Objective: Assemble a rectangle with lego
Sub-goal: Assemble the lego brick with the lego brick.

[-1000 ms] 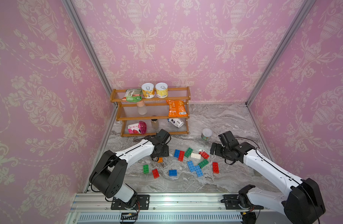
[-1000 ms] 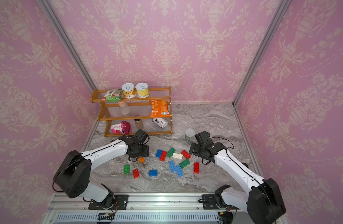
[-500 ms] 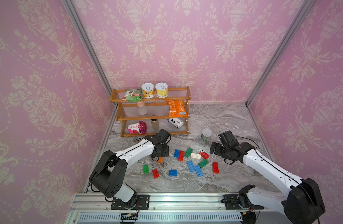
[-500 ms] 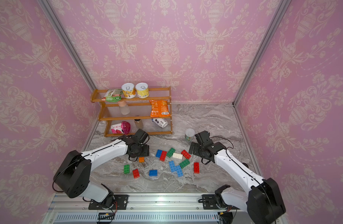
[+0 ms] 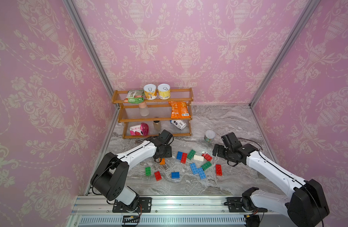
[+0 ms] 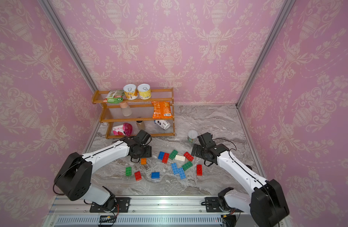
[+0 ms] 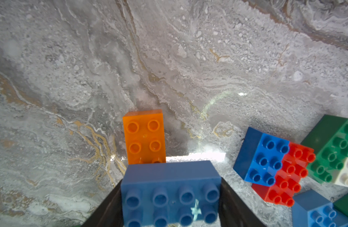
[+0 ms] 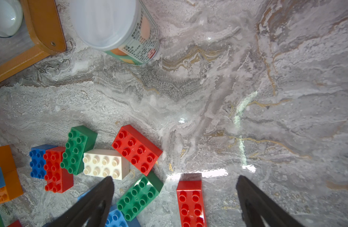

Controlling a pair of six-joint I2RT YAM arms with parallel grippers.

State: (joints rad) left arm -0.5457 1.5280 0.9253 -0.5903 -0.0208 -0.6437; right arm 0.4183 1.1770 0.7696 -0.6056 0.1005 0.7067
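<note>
Gripping a blue brick, the left jaws are held low across an orange brick, left of centre on the desk; whether the two are pressed together cannot be told. The right jaws are spread wide and empty near a red brick, toward the right edge. No rectangle is yet seen: other bricks are strewn mid-desk, with a blue and red pair touching side by side. Assembly is judged to be at an early stage, with nearly all the joining left to be done.
</note>
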